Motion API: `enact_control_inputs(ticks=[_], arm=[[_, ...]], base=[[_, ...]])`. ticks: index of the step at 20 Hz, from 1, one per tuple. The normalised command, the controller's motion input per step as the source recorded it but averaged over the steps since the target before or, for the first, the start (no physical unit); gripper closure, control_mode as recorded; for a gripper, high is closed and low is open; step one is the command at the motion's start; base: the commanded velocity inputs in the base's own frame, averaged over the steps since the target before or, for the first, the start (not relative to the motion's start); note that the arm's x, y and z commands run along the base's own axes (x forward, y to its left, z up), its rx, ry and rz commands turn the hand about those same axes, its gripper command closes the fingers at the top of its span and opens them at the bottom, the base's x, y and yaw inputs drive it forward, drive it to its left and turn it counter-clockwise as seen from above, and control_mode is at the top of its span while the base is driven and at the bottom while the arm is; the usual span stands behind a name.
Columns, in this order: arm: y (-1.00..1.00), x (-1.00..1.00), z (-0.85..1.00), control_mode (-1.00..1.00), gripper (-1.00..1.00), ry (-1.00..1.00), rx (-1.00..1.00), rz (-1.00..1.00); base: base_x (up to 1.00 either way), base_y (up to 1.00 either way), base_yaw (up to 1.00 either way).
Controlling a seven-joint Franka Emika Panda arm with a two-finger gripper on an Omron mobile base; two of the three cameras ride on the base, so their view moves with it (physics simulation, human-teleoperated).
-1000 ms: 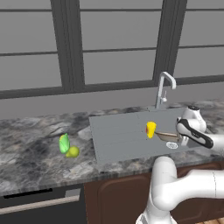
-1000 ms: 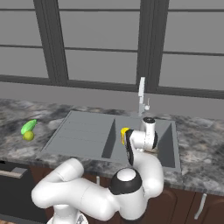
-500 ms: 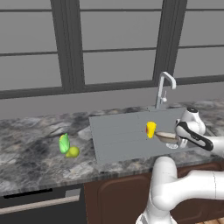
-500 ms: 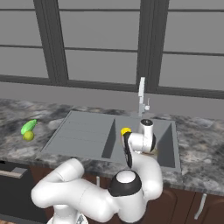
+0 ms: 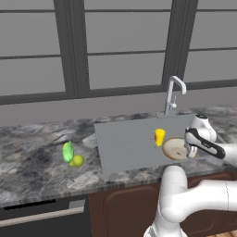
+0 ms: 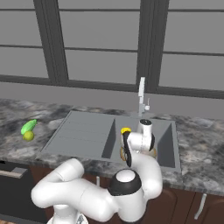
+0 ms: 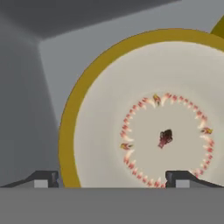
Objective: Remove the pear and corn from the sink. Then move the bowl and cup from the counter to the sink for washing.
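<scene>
The tan bowl (image 7: 166, 109) with its pale patterned inside lies flat in the sink (image 5: 122, 143) basin, close below my gripper (image 7: 113, 179). The fingers stand wide apart, one outside the bowl's rim and one over its inside, holding nothing. In the left base view the bowl (image 5: 175, 148) rests beside the yellow cup (image 5: 159, 137), which stands upright in the sink. My gripper (image 5: 189, 150) hangs over the bowl's right edge. The green corn (image 5: 67, 151) and the yellow-green pear (image 5: 77, 160) lie together on the counter left of the sink.
The chrome faucet (image 5: 173, 92) rises behind the basin, close to my hand. The sink's flat drainboard (image 6: 78, 131) stretches to the left. Marbled grey counter (image 5: 32, 162) surrounds the sink, with a dark window wall behind.
The jaws have gone from nearly shut to wide open, letting go of the bowl, which now lies flat in the basin. The cup, corn and pear have not moved.
</scene>
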Motion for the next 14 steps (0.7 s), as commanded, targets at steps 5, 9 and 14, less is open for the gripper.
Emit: enact_control_inputs(ticks=[5, 9, 14], arm=[[0.06, -0.01, 0.01, -1.00, -1.00, 0.16, 0.04, -0.06], [0.02, -0.02, 0.13, -1.00, -1.00, 0.14, 0.02, -0.11], [0.00, -0.16, 0.25, -1.00, -1.00, 0.02, 0.02, -0.17]], base=[[0.00, 0.00, 0.00], [0.00, 0.00, 0.00], [0.00, 0.00, 0.00]])
